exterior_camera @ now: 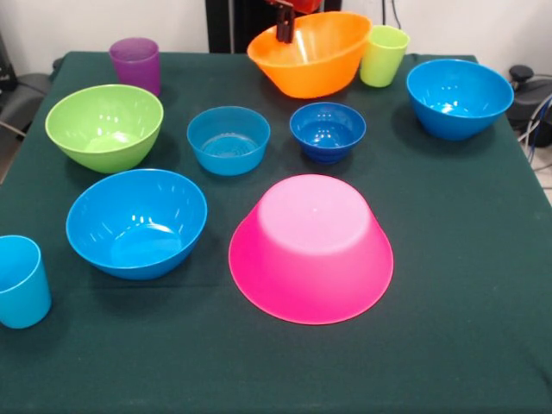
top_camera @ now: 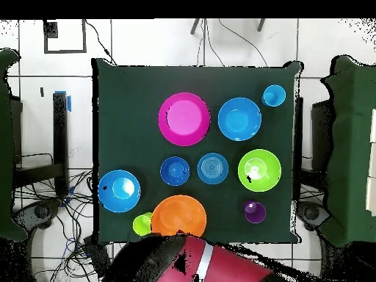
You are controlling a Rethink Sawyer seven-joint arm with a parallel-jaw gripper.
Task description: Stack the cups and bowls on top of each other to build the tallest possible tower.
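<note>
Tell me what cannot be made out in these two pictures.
- Gripper: front view cuts it at the top edge; the arm covers it overhead. The fingers are shut.
- Whether it grips the orange bowl: unclear.
- Light-blue cup: front view's left edge cuts it.
- Under the upside-down pink bowl: hidden.

pink bowl (top_camera: 183,118) beside blue bowl (top_camera: 239,118), apart.

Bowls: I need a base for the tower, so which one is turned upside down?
The big pink bowl, nearest the front camera, rests rim-down with its flat bottom up. Every other bowl sits open side up.
</note>
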